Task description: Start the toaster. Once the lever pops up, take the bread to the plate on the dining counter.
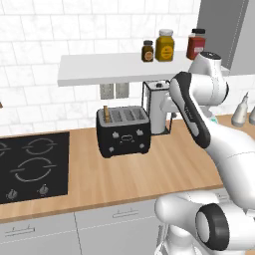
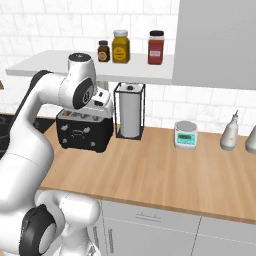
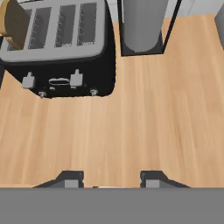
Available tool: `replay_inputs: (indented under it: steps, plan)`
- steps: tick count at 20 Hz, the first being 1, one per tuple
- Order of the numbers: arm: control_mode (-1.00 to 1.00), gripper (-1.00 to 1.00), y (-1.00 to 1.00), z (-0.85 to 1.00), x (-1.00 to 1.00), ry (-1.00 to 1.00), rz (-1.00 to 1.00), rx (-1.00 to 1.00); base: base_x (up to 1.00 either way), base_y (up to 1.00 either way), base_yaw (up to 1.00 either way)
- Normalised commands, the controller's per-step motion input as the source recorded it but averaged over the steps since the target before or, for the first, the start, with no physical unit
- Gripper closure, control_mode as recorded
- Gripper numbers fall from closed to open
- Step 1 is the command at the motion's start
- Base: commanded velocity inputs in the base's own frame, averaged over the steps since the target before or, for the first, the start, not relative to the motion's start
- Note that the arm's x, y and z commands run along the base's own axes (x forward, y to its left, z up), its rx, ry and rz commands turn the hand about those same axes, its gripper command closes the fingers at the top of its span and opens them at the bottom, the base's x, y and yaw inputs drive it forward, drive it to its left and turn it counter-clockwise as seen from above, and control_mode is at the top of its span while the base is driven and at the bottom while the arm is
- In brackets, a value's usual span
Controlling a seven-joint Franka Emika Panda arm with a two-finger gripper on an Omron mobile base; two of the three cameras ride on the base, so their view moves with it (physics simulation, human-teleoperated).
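The black toaster [image 1: 123,132] [image 2: 84,131] [image 3: 61,48] stands on the wood worktop against the tiled wall. A tan slice of bread [image 1: 106,114] [image 3: 13,22] sticks up from its leftmost slot. Two small levers [image 3: 76,78] sit on the toaster's front face. My gripper [image 3: 111,179] hangs above the worktop, in front of the toaster and a little to its right, looking down. Its fingers [image 3: 72,177] are apart with nothing between them. The plate and the dining counter are out of view.
A paper-towel holder [image 1: 158,107] [image 2: 130,111] [image 3: 142,26] stands just right of the toaster. A black hob [image 1: 32,164] lies to the left. A shelf [image 1: 99,72] above holds three jars [image 2: 120,46]. A small scale [image 2: 185,134] and bottles [image 2: 230,132] stand further right.
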Motion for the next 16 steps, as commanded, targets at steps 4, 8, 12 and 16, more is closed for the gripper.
replay_inputs:
  steps: [4,8,12,16]
  plan:
    - [-1.00,-1.00,0.16,-0.04,0.00,0.00,0.00,0.00,0.00,0.00,0.00]
    - [-1.00,-1.00,0.63,-0.08,0.00,-0.01,-0.01,-0.01,0.00,0.00,0.00]
    - [-1.00,-1.00,0.73,-0.08,0.00,-0.02,-0.05,-0.02,0.00,0.00,0.00]
    - [-1.00,-1.00,0.71,-0.06,0.00,-0.04,-0.08,-0.02,0.00,0.00,0.00]
